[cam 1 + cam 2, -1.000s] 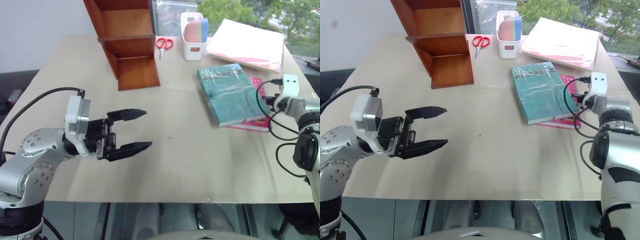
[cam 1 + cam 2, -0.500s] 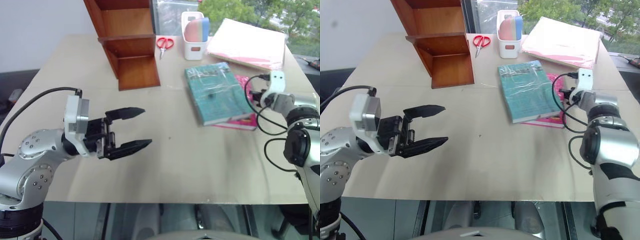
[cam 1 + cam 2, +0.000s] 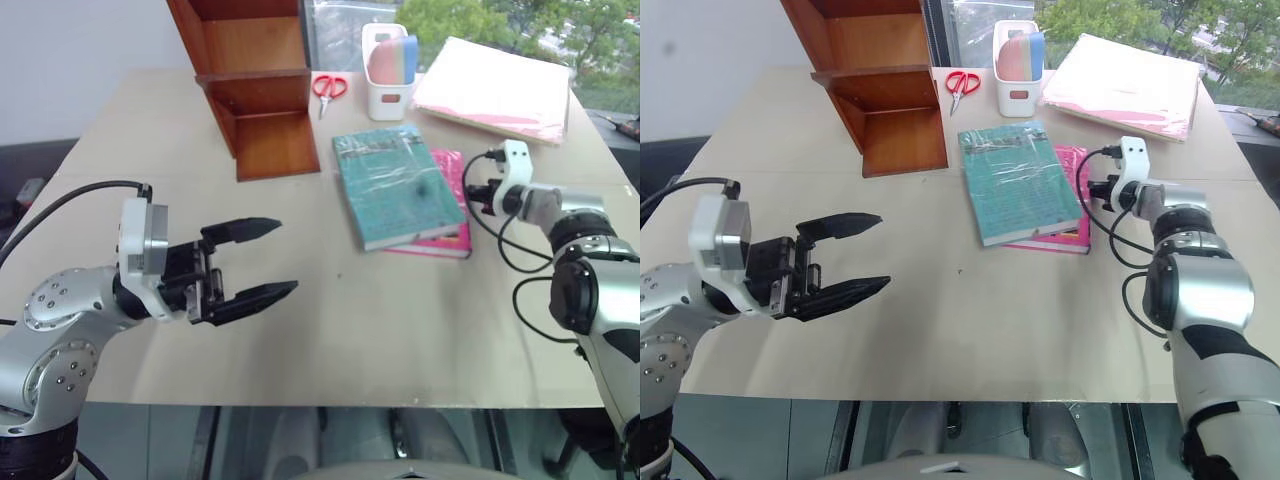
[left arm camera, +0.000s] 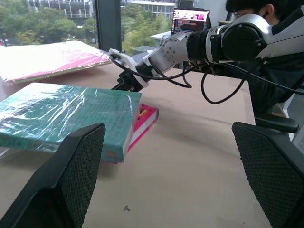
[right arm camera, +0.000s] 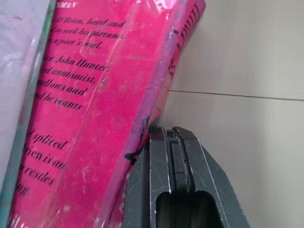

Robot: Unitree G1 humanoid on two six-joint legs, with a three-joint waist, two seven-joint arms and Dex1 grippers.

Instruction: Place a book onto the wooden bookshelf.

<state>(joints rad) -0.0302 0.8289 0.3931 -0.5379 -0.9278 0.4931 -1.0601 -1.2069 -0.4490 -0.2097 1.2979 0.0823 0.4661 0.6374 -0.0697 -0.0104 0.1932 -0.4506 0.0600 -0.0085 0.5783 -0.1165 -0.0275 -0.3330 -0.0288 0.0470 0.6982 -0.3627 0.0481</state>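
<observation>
1. Right gripper point(image 5: 167, 137): my fingers are pressed together with nothing between them, tips touching the right edge of the pink book point(image 3: 447, 215).
2. Pink book: flat on the table point(image 3: 400, 320), mostly covered by the book point(image 3: 395, 185) lying on top of it.
3. The book: teal, plastic-wrapped, lying flat at mid-table, angled, just right of the wooden bookshelf point(image 3: 255, 85) and apart from it.
4. Wooden bookshelf: upright at the far left of the table, compartments open.
5. Far side, right of the shelf: red scissors point(image 3: 328, 88), a white holder point(image 3: 385, 75), a pale pink folder stack point(image 3: 495, 90).
6. Left gripper point(image 3: 265, 262): my fingers stand wide apart, holding nothing, hovering over the near left of the table, pointing right.
7. A person sits beyond the table's right side in my left wrist view.
</observation>
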